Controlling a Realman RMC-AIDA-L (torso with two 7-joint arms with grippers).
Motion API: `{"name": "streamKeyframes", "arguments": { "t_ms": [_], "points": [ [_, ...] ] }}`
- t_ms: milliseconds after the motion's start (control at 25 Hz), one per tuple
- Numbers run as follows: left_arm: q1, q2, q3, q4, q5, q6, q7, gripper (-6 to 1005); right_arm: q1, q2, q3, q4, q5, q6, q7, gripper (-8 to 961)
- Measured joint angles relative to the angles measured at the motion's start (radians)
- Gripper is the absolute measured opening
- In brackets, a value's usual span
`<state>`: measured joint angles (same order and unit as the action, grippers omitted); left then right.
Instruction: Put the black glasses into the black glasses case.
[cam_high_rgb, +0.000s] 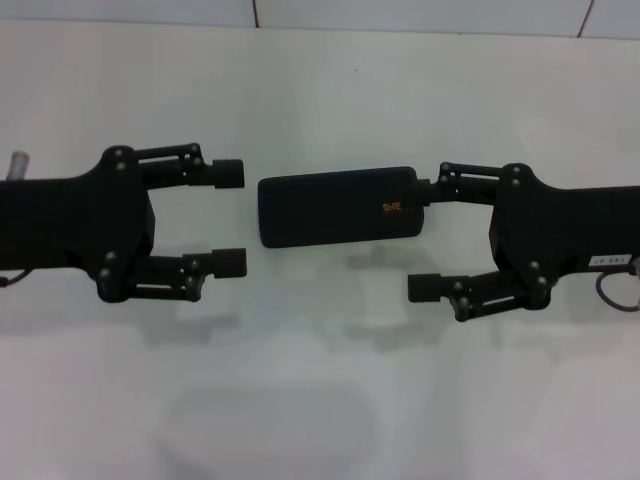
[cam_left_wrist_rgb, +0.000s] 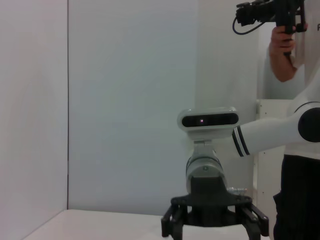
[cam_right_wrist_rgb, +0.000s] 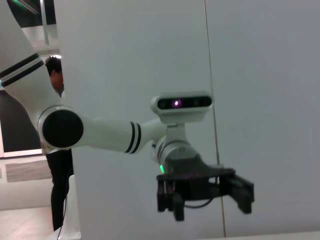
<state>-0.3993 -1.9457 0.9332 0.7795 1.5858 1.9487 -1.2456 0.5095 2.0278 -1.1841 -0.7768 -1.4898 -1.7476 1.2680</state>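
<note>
The black glasses case (cam_high_rgb: 338, 207) lay shut on the white table (cam_high_rgb: 320, 380), lengthwise between my two grippers, its lid down so that nothing inside could be seen. Orange lettering showed on the lid near its right end. The black glasses did not show in any view, and I could not tell whether they were in the closed case.

My left gripper (cam_high_rgb: 229, 218) hung well above the table, off the case's left end, fingers spread wide, holding nothing; its farther fingertip (cam_high_rgb: 230, 174) was far higher than the case's corner. My right gripper (cam_high_rgb: 421, 240) faced it from the other side, also wide open and empty. Its farther fingertip hung high over the case's right end, partly covering the lettering, though it did not touch; the nearer one (cam_high_rgb: 427, 288) stood clear of the case.

Beyond the case the table ran back to a white wall (cam_high_rgb: 400, 12).
</note>
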Motion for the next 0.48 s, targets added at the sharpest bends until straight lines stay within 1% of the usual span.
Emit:
{"name": "streamKeyframes", "arguments": {
  "t_ms": [160,320,480],
  "points": [
    [0.008,-0.001,0.000,-0.027,0.001,0.001,-0.001,783,0.000,0.000,-0.010,0.006,0.025,0.011,-0.017,868],
    [0.012,0.002,-0.001,-0.048,0.001,0.000,0.012,783,-0.004,0.000,-0.038,0.028,0.075,0.024,-0.051,869],
    [0.016,0.002,-0.002,-0.056,0.001,-0.004,0.024,783,-0.006,0.000,-0.045,0.029,0.080,0.032,-0.054,869]
  ]
}}
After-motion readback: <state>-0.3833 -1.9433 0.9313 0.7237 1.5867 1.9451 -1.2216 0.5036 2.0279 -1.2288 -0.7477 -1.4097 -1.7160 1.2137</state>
